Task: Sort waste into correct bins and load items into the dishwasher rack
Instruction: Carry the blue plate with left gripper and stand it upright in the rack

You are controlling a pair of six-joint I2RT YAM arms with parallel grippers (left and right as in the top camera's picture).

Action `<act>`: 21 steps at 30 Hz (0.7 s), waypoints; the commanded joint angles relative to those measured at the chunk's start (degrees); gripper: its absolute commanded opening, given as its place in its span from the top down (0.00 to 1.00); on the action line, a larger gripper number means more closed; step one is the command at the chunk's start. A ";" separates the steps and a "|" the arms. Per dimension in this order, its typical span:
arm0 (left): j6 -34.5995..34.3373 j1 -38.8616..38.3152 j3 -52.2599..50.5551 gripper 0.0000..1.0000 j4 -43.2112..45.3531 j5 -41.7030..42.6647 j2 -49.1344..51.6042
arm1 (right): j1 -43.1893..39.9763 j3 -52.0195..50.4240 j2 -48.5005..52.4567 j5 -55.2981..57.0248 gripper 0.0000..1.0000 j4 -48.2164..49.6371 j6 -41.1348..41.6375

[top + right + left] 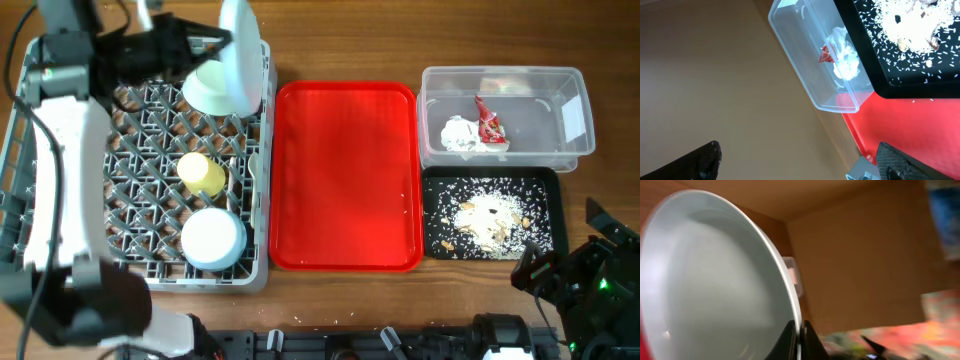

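**Operator:** What is my left hand doing?

**Spotter:** Your left gripper [216, 40] is clamped on the rim of the pale blue round plate [240, 55]. It holds the plate on edge over the back right corner of the large grey lattice plastic dishwasher rack [20, 150]. The overhead view gives you that position but hides the grip. Your left wrist view shows the grip instead: both fingertips [812, 345] are closed on the thin rim, and the plate's hollow face fills the left half. Neither view tells me whether the plate touches the rack.

**Operator:** What is already in the rack?

**Spotter:** Only the overhead view shows that. A pale mint-green bowl [212, 90] sits right beside the plate. A small yellow cup [202, 173] is mid-rack, and a light blue bowl [212, 238] is near the front wall.

**Operator:** And my right hand?

**Spotter:** Your right gripper [535, 272] hangs by the table's front right corner with its jaws spread wide and nothing between them. Its wrist view looks into the clear plastic rectangular tub [805, 60]. A crumpled white paper napkin [846, 57] and a small red-and-white snack wrapper [826, 55] touch each other there. Just beside the tub, the shallow black rectangular tray [900, 85] holds crumbly beige-white food scraps [910, 25]. From overhead, you see the flat red serving tray [345, 175] lying between the rack and both bins.
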 commanded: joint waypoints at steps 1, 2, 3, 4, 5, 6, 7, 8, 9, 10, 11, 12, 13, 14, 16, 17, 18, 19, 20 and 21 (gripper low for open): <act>1.40 2.10 -0.22 0.96 2.23 11.98 7.02 | 0.02 -0.20 -0.17 0.98 0.00 0.02 0.79; 1.44 2.10 -0.22 0.96 3.08 11.98 8.50 | 0.02 -0.20 -0.17 0.98 0.01 0.02 0.79; 1.60 2.08 -0.22 0.96 3.87 11.98 9.70 | 0.02 -0.20 -0.17 0.98 0.00 0.02 0.79; 1.60 2.08 -0.22 0.96 4.79 11.96 10.73 | 0.02 -0.20 -0.17 0.98 0.00 0.02 0.81; 1.60 2.10 -0.22 0.96 5.55 11.96 11.56 | 0.02 -0.20 -0.17 0.98 0.00 0.02 0.79; 1.62 2.10 -0.22 0.96 5.95 11.52 12.17 | 0.02 -0.20 -0.17 0.98 0.00 0.02 0.79; 1.62 2.10 -0.22 0.96 5.92 10.82 12.31 | 0.02 -0.20 -0.17 0.98 0.00 0.04 0.79; 1.66 2.10 -0.24 0.96 5.88 8.81 12.44 | 0.02 -0.20 -0.17 0.98 0.01 0.02 0.81; 2.01 2.10 -0.24 0.96 5.84 7.41 12.44 | 0.02 -0.20 -0.17 0.98 0.00 0.02 0.79; 2.01 2.01 -0.24 0.96 5.53 5.92 12.44 | 0.02 -0.20 -0.17 0.98 0.00 0.02 0.79; 2.01 1.99 -0.24 0.96 4.96 5.09 12.50 | 0.02 -0.20 -0.17 0.98 0.00 0.02 0.79; 1.99 1.97 -0.37 0.96 4.11 3.63 12.61 | 0.02 -0.20 -0.17 0.98 0.00 0.02 0.79; 2.01 1.90 -0.90 0.96 4.13 2.19 12.74 | 0.02 -0.20 -0.17 0.98 0.00 0.02 0.79; 1.99 1.90 -1.20 0.96 4.13 1.27 13.07 | 0.02 -0.20 -0.17 0.98 0.00 0.02 0.81; 1.99 1.95 -1.81 0.96 4.04 0.57 14.67 | 0.02 -0.20 -0.17 0.98 0.00 0.02 0.79; 1.99 1.99 -1.81 0.96 3.93 0.57 15.67 | 0.02 -0.20 -0.17 0.98 0.00 0.02 0.79; 1.99 1.99 -1.81 0.96 3.96 0.59 17.14 | 0.02 -0.20 -0.17 0.98 0.00 0.02 0.81; 1.99 1.99 -1.81 0.96 3.98 0.59 18.01 | 0.02 -0.20 -0.17 1.01 0.00 0.02 0.79; 1.99 2.05 -1.81 0.96 4.17 0.57 19.45 | 0.02 -0.20 -0.17 0.98 0.00 0.02 0.81; 1.99 2.16 -1.81 0.96 4.39 0.57 20.35 | 0.02 -0.20 -0.17 0.98 0.00 0.02 0.81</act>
